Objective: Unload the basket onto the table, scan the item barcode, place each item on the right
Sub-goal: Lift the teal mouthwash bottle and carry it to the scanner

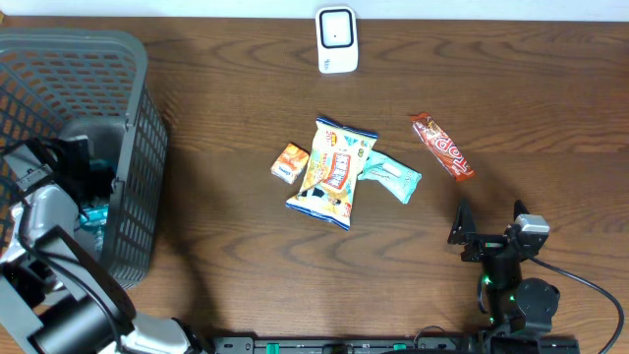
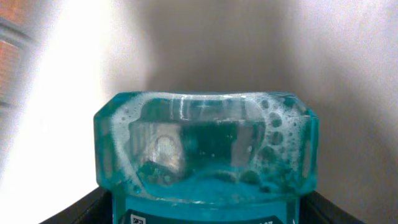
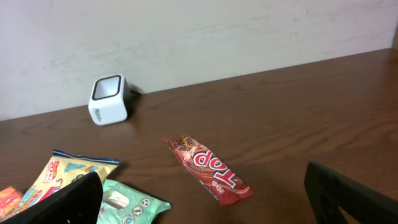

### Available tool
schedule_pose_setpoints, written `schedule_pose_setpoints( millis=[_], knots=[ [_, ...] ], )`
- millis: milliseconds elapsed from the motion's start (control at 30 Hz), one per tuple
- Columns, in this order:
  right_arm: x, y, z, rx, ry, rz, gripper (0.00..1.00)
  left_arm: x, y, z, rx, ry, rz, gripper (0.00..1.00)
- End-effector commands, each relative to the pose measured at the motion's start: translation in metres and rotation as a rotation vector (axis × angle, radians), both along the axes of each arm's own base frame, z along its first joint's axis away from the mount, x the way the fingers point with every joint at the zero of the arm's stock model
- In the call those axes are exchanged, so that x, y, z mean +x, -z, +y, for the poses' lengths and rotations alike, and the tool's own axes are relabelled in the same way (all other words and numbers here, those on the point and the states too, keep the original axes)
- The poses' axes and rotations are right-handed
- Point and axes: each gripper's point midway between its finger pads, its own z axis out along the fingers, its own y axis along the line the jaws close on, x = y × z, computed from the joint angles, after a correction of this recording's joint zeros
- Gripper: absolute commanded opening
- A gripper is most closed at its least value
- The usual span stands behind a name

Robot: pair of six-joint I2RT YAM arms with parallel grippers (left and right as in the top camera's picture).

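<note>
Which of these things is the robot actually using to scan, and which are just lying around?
In use: white scanner, teal bottle, left gripper holding it.
Lying about: snack bag, orange box, teal packet, red bar, grey basket, open right gripper.

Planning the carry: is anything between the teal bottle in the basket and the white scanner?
Yes: the mesh wall of the basket stands between the teal bottle and the scanner, so it likely has to be lifted over. Nothing else visibly intervenes.

Overhead looks straight down; right wrist looks low toward the shared scanner (image 3: 109,99); left wrist crowds, seemingly, a bottle (image 2: 205,149).
</note>
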Motion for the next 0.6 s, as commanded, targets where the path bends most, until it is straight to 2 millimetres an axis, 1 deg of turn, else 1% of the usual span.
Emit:
schedule_pose_setpoints(
  millis=[0,167,300,400,467,567],
  knots=[
    [0.000,0.000,0.001,-0.007,-0.003,0.000,0.99,0.013,-0.059,0.016,0.090,-0.059,-0.160,0.51],
    [0.000,0.000,0.001,-0.007,-0.003,0.000,0.99,0.024,-0.115,0.024,0.129,-0.151,-0.342,0.51],
    [0.000,0.000,0.001,-0.007,-0.003,0.000,0.99,0.028,-0.169,0.027,0.116,-0.257,-0.531,0.51],
    [0.000,0.000,0.001,-0.007,-0.003,0.000,0.99,0.027,-0.206,0.023,0.109,-0.291,-0.655,0.51],
    [0.000,0.000,0.001,-0.007,-0.003,0.000,0.99,0.025,-0.234,0.017,0.116,-0.293,-0.737,0.51],
    [0.000,0.000,0.001,-0.007,-0.003,0.000,0.99,0.021,-0.270,0.005,0.118,-0.292,-0.846,0.51]
  ],
)
